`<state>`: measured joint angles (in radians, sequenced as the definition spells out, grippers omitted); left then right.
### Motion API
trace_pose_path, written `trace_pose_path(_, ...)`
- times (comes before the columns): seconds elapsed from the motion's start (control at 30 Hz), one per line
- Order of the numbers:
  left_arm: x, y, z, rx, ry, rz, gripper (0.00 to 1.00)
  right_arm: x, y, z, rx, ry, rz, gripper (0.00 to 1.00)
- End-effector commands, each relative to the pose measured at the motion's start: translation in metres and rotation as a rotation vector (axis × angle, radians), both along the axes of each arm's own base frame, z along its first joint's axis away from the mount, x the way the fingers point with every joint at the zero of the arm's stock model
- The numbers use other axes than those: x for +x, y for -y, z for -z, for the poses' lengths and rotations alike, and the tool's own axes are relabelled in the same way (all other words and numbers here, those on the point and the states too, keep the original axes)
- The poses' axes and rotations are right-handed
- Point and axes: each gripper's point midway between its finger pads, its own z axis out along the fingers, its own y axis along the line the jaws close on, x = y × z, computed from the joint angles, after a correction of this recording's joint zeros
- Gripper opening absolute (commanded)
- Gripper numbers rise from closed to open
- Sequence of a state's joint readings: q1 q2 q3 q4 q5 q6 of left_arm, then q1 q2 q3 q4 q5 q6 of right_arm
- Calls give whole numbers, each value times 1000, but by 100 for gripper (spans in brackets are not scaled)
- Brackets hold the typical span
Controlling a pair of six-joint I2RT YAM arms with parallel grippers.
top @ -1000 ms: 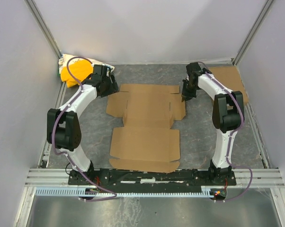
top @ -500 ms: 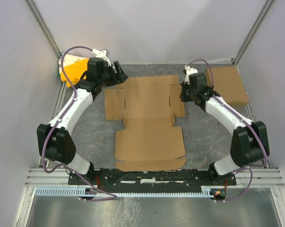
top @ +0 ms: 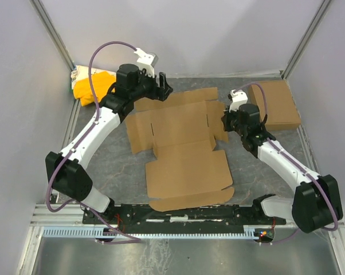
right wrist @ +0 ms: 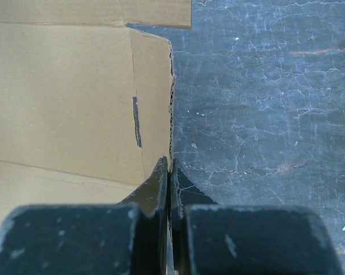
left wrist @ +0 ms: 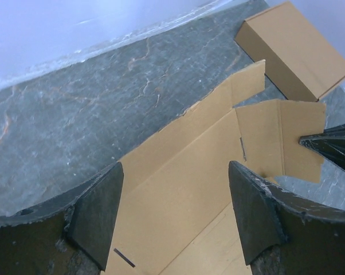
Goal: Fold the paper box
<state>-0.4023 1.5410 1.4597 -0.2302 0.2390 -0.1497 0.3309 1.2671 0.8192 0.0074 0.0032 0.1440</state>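
The paper box is an unfolded brown cardboard sheet, its back part raised off the dark mat, skewed a little. My right gripper is shut on the edge of its right side flap; in the right wrist view the corrugated edge of the paper box runs between the closed fingers of the right gripper. My left gripper hangs open above the sheet's far left part. In the left wrist view the left gripper has the paper box below its spread fingers, apart from it.
A smaller ready-folded cardboard box sits at the back right, also shown as the folded box in the left wrist view. A yellow and white bag lies in the back left corner. Grey walls close in three sides.
The right gripper has shut on the right flap and moved up, turning the sheet slightly. The left gripper has moved right, over the sheet's far edge, and opened a little wider.
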Motion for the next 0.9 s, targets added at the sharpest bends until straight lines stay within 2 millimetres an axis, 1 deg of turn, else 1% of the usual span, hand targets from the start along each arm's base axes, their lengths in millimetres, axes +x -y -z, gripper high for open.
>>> trace_pose_path(0.0, -7, 5, -49, 64, 201, 79, 81, 1, -1, -35, 56, 157, -6, 2)
trace_pose_path(0.13, -11, 14, -43, 100, 219, 141, 81, -7, 0, -30, 66, 175, -15, 2)
trace_pose_path(0.23, -14, 21, -46, 123, 265, 195, 79, -14, -2, -29, 112, 253, -29, 2)
trace_pose_path(0.33, -17, 26, -54, 131, 317, 233, 79, -26, 2, -22, 145, 347, -30, 2)
trace_pose_path(0.37, -16, 26, -56, 135, 328, 237, 79, -32, 4, -11, 143, 354, -35, 2)
trace_pose_path(0.47, -14, 28, -54, 166, 342, 260, 78, -39, 5, -4, 150, 364, -36, 2)
trace_pose_path(0.57, -17, 32, -45, 207, 342, 323, 78, -44, 8, 0, 151, 369, -34, 2)
trace_pose_path(0.73, -18, 37, -15, 266, 311, 398, 79, -53, 14, -6, 152, 428, -22, 2)
trace_pose_path(0.87, -29, 47, 7, 265, 265, 484, 79, -55, 14, -10, 151, 444, -31, 2)
